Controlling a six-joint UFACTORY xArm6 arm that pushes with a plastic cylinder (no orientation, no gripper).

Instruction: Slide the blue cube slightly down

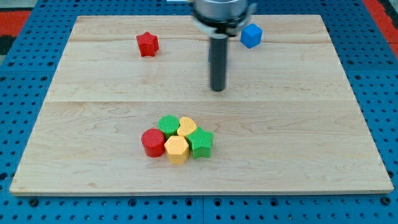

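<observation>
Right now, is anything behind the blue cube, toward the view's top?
Only bare board shows behind the blue cube. My tip stands apart, toward the view's lower left. The arm covers the board left of the cube.

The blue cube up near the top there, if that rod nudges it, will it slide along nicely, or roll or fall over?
The blue cube looks squat and flat-faced, so it should slide rather than roll or tip. The wooden board looks smooth, so probably little drag. It sits alone, but an off-centre push from my tip may turn it.
</observation>
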